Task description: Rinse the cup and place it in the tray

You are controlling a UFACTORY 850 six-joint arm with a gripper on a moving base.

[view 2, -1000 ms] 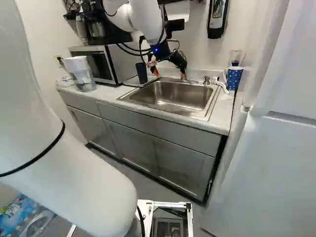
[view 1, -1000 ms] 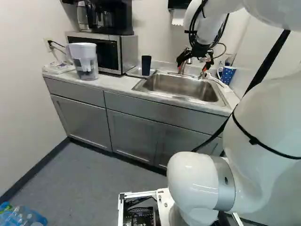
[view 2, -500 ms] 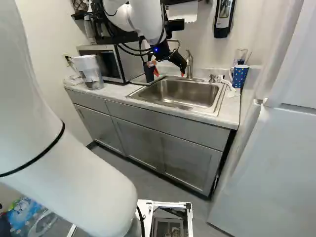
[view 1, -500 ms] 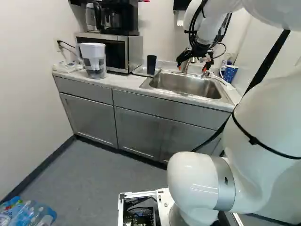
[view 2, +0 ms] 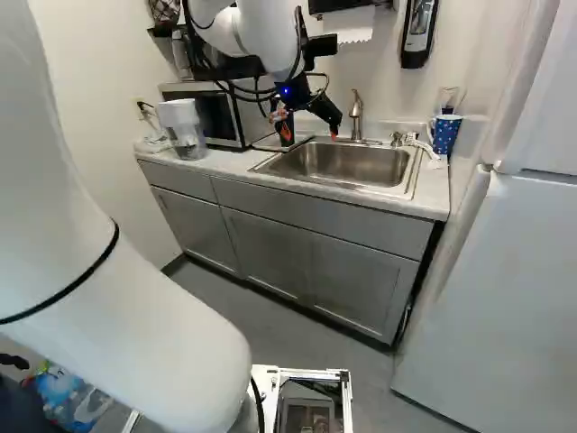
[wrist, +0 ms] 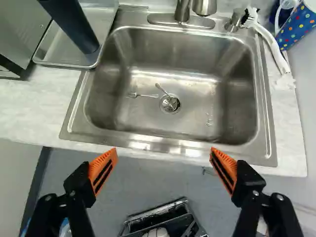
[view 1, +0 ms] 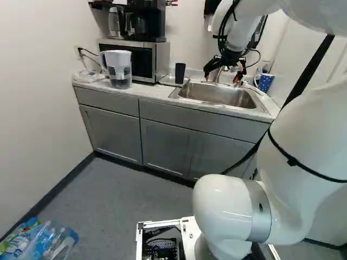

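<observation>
Left base view: the arm reaches over the counter, its gripper near the sink with the two fingers spread apart. The dark cup stands upright in the tray, beside the sink. A microwave carries the coffee maker; the water pitcher stands in front of it. Plastic bottles lie on the floor at the lower left.

Right base view: one finger partly covers the dark cup. The faucet rises behind the sink, and a dotted mug stands to its right, a clear glass just behind. On the wall are paper towels and a dispenser.

Wrist view: the gripper has its orange pads facing each other, wide apart, with nothing held between them. Ahead of them lies the sink basin, where a fork and a spoon rest by the drain. The dark cup and the tray are on one side of the basin; a white-handled brush and the dotted mug are on the other.
</observation>
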